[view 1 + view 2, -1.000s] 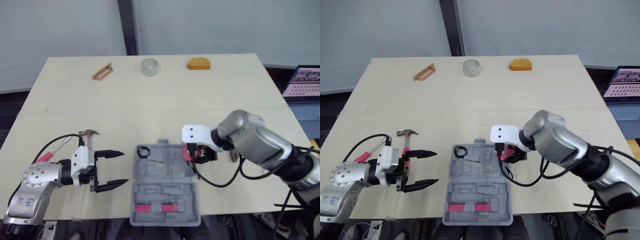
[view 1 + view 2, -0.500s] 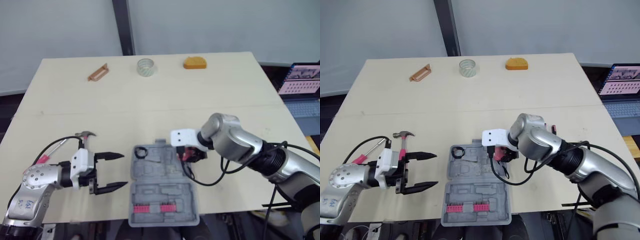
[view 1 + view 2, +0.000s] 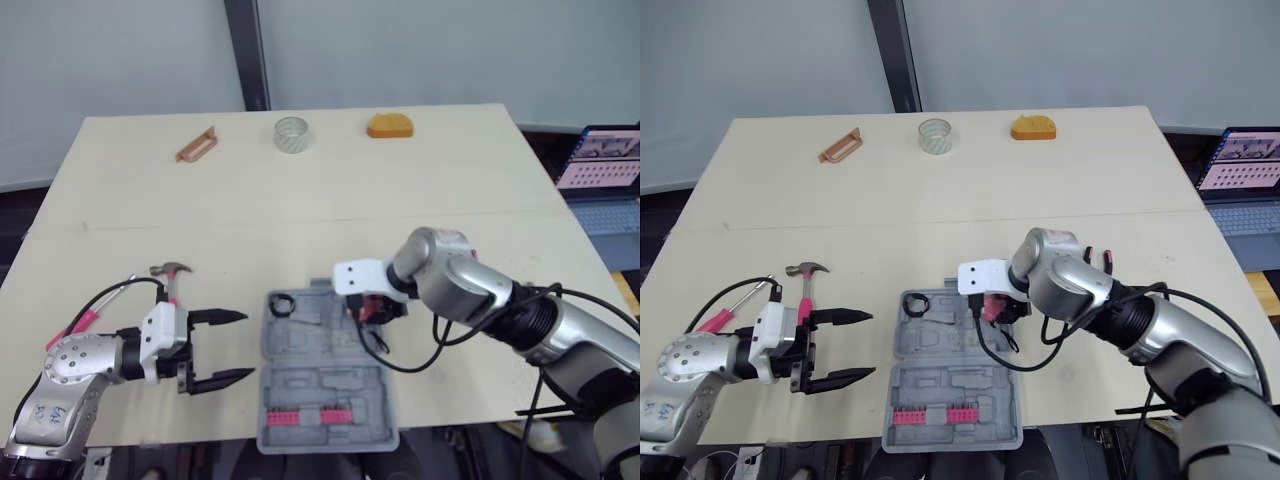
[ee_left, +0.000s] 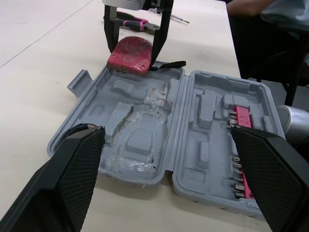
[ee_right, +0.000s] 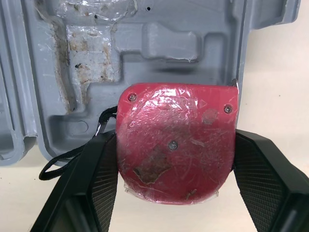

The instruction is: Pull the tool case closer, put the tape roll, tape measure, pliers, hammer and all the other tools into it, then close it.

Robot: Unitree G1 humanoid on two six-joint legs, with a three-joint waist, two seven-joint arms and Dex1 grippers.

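Observation:
The grey tool case (image 3: pixel 300 375) lies open near the table's front edge, with a row of pink bits (image 3: pixel 310 415) in its near half. My right gripper (image 3: pixel 375 308) is shut on the red tape measure (image 5: pixel 176 145), holding it low over the case's far right corner (image 4: pixel 128 52). To the left of the case my left gripper (image 3: pixel 215 350) stands open and holds nothing. A hammer (image 3: pixel 172 275) and a pink-handled screwdriver (image 3: pixel 85 322) lie by my left arm. The tape roll (image 3: pixel 292 133) sits in the case's far left corner. Pliers (image 3: pixel 1102 260) lie behind my right arm.
An orange block (image 3: pixel 390 125) and a brown handle-shaped tool (image 3: pixel 196 145) lie along the far edge beside a clear glass. A laptop (image 3: pixel 600 160) stands off the table's right side. A black cable hangs from my right wrist over the case.
My right gripper has carried the tape measure a little leftward, over the case's far right corner. The left gripper has stayed open in place. The camera has shifted slightly.

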